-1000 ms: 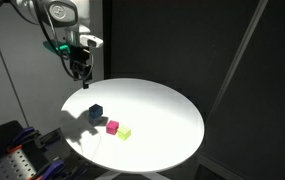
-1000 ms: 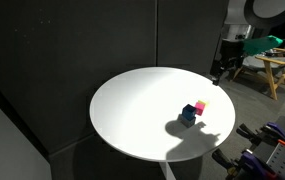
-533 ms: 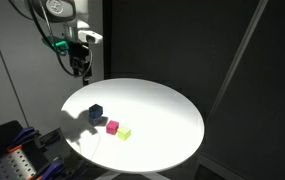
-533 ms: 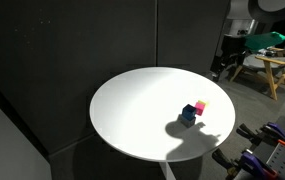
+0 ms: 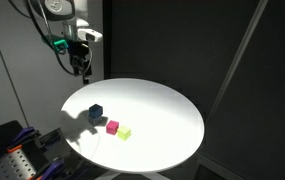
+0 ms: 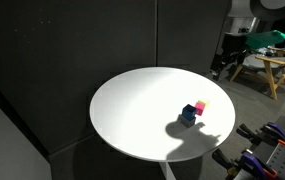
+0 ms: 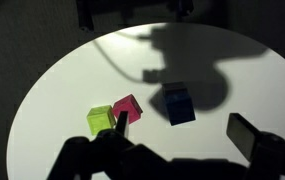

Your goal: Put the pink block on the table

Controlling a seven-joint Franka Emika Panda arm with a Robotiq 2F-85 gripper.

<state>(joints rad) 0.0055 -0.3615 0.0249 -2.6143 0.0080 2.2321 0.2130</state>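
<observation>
One pink block [image 5: 112, 126] on the table [image 5: 167, 105], well below and apart from the wide-open, empty jaws.

All views down onto table [image 7: 62, 90]

White table [image 5: 162, 110] bears pink block [image 5: 112, 126], blue cube [image 5: 96, 113], yellow-green cube [image 5: 125, 132].

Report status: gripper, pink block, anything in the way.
Gripper high above table, jaws open, empty. Pink block resting on table beside yellow-green cube. Blue cube close by; nothing covering pink.
</observation>
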